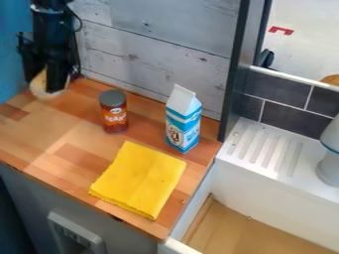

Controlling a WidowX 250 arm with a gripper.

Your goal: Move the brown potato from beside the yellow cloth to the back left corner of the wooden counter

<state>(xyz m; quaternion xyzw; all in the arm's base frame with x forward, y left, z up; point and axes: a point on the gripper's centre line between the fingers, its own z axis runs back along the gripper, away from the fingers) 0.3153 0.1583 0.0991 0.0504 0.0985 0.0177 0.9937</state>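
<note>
End effector (54, 85) at pale rounded object (39, 88), back corner of wooden counter (49, 131).

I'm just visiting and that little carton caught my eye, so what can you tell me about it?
The carton is tall and box-shaped, with a white gabled top that looks closed and a blue-and-white body with a round design low on one side. It looks like coated card. It stands upright on the wooden counter, near the wall, between the brown can and the dark post. Only the counter appears to touch it; the yellow cloth lies apart.
</note>
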